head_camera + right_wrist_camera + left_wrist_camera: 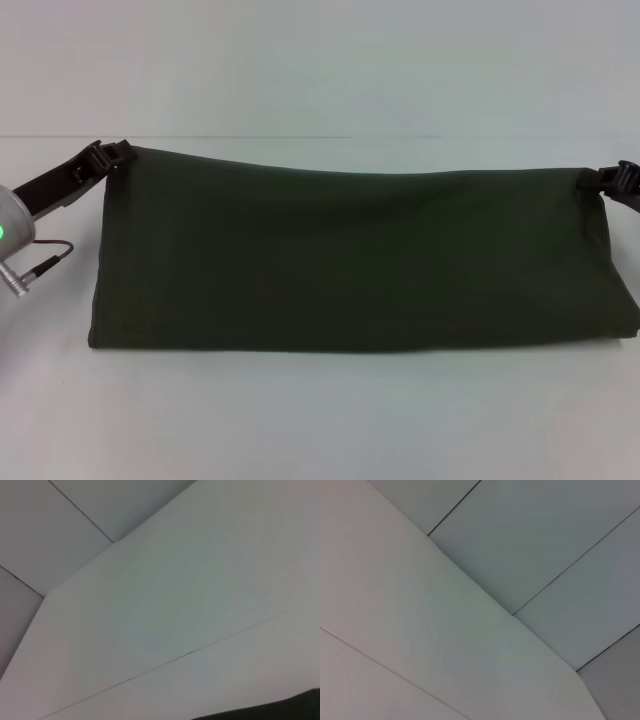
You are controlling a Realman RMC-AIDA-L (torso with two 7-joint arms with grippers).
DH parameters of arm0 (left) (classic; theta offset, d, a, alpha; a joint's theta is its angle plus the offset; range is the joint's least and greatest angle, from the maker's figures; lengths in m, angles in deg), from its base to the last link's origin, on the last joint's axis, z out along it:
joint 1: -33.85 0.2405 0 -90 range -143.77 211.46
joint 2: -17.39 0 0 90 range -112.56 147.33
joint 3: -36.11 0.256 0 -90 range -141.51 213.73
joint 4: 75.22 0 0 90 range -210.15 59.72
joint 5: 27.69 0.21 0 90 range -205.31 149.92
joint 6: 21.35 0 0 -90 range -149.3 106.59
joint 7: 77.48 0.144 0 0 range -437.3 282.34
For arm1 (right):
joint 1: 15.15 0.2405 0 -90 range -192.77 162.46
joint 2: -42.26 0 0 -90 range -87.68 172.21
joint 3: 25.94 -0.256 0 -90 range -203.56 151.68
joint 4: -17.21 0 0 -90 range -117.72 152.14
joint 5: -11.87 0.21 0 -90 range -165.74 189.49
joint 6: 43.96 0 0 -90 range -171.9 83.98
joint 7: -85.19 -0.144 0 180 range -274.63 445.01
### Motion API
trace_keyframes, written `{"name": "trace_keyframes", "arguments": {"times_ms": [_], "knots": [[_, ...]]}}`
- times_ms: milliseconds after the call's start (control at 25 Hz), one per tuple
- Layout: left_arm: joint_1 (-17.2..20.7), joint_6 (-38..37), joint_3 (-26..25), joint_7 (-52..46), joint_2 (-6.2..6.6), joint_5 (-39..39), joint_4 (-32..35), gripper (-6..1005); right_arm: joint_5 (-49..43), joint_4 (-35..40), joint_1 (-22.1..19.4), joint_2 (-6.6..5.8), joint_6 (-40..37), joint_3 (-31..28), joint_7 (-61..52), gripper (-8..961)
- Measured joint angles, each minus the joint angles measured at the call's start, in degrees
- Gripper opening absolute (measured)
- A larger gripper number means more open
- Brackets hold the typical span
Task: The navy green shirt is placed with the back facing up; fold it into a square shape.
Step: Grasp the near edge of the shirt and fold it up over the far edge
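Fingers of the left gripper (pixel 118 152) are clamped on the navy green shirt (pixel 360 260) at its far left corner, lifting that edge off the white table (pixel 320 420). Across the cloth, a wide dark band hangs between both arms, its near fold resting on the table, no lettering visible. At the shirt's far right corner, the right gripper (pixel 605 180) pinches the cloth likewise.
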Motion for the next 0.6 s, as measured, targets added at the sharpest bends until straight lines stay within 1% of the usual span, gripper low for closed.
{"name": "trace_keyframes", "arguments": {"times_ms": [240, 600], "knots": [[-0.9, 3.7, 0.0, 2.4, -1.4, -1.1, -0.1, 36, 0.0, 0.0, 1.0, 0.93, 3.3, 0.9, 0.9, 30], [-1.5, 6.5, 0.0, 5.0, -1.92, -4.0, -1.4, 38, 0.3, -0.3, 2.2, 1.93, 5.9, 1.0, 2.1, 53]]}}
